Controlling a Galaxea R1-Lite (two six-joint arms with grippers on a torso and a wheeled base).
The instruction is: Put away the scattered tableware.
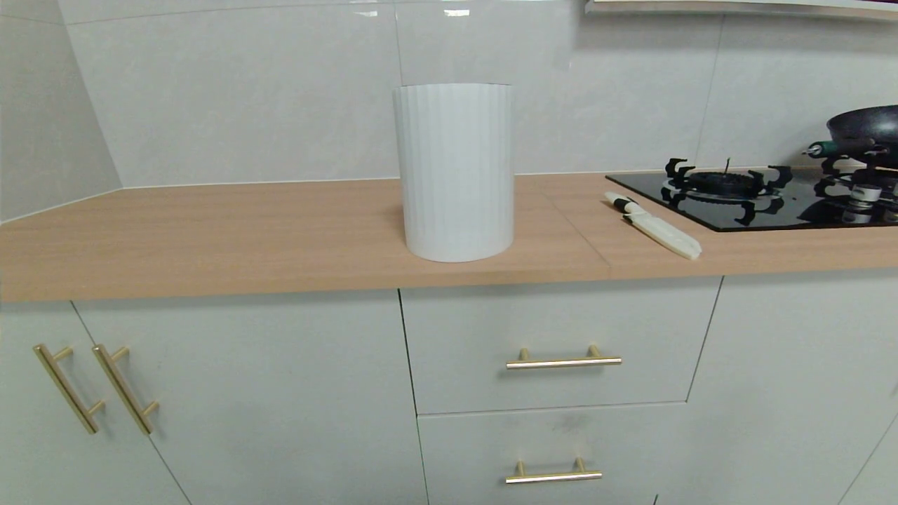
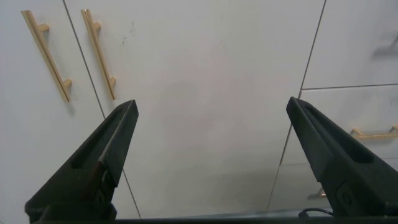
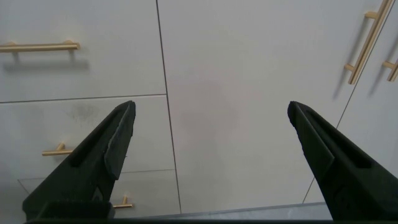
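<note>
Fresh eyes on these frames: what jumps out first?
A tall white ribbed holder stands centred on the wooden counter. To its right a white knife lies flat beside the black hob. The left gripper and right gripper are open, facing the cabinet fronts.

This is looking like a kitchen: a wooden countertop (image 1: 210, 238) is running along a tiled wall (image 1: 245, 91), a gas hob (image 1: 758, 203) is carrying a dark pan (image 1: 866, 126), and a knife (image 1: 656, 226) is lying beside it, above brass-handled drawers (image 1: 547, 322).
</note>
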